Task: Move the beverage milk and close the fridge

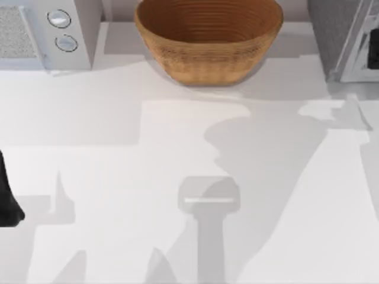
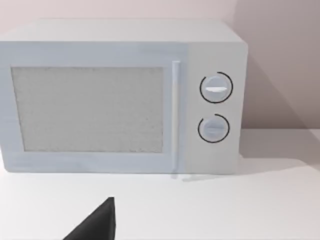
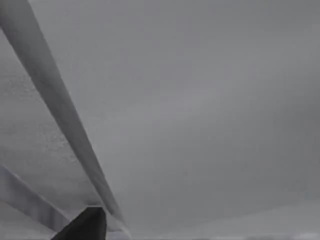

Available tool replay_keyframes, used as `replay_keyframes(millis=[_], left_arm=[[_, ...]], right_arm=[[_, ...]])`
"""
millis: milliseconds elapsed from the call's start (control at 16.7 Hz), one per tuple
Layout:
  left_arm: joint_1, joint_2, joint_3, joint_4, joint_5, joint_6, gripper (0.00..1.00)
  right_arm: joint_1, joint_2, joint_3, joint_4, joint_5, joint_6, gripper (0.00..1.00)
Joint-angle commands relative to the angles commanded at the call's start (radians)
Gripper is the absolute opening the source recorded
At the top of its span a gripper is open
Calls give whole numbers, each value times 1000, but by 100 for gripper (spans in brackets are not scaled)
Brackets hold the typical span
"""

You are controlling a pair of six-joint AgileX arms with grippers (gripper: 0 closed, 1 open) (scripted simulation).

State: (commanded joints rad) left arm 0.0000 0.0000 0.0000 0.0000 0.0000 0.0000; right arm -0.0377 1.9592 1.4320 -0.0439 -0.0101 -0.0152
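Stretching wide under soft grey shadows, the white bench (image 1: 118, 154) runs back to a pale wall. A white microwave (image 2: 120, 97) with two round knobs sits at the back left. The grey speckled fridge (image 1: 334, 35) stands at the back right corner, with its pale door panel (image 1: 367, 53) at the right edge. My left arm (image 1: 7, 198) pokes in at the left edge, low and dark. I cannot tell how either tool stands. The wicker basket (image 1: 208, 53) at the back middle looks bare inside.
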Motion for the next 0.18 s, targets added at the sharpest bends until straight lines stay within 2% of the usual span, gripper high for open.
replay_keyframes(millis=[180], left_arm=[[0,0,0,0,0,0,100]], right_arm=[[0,26,30,-8,0,0,100]])
